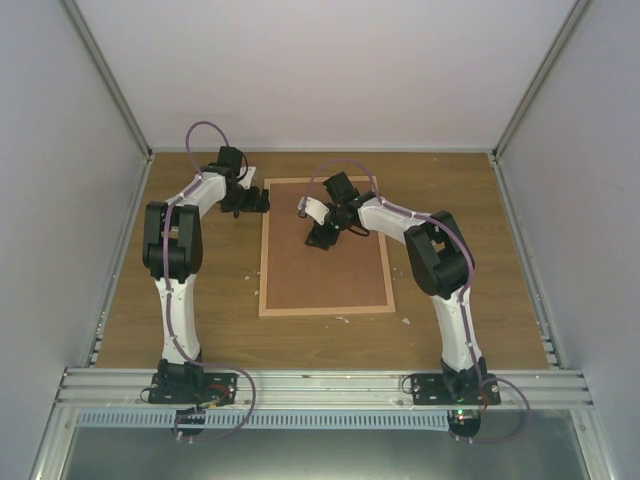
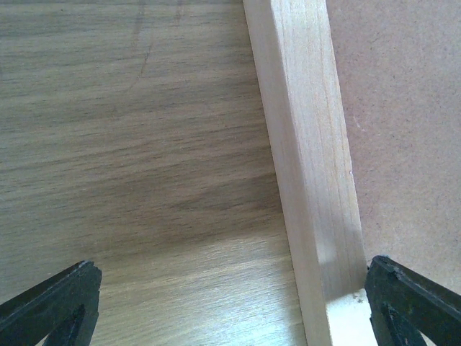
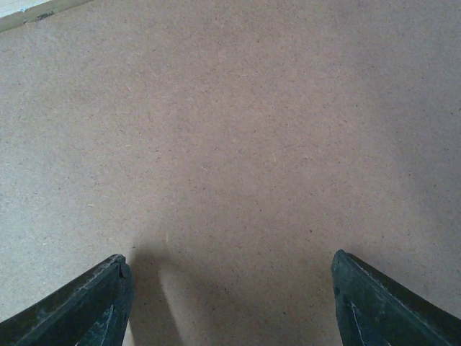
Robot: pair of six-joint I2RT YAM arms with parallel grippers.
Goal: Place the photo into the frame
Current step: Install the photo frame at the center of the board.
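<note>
The frame (image 1: 263,250), thin light wood rails, lies flat in the middle of the table with a plain brown backing board (image 1: 325,275) filling it. The photo is out of view. My left gripper (image 1: 255,203) is open at the frame's far left corner. In the left wrist view its fingers (image 2: 57,306) straddle the left rail (image 2: 310,158), with nothing held. My right gripper (image 1: 320,240) hangs open over the board's far half. The right wrist view shows only the board (image 3: 230,130) between its fingertips (image 3: 86,303), and a sliver of rail (image 3: 29,16).
Small white scraps (image 1: 407,321) lie on the wooden table (image 1: 200,300) near the frame's front right corner. White walls close in the table on three sides. An aluminium rail (image 1: 320,385) carries both arm bases at the near edge.
</note>
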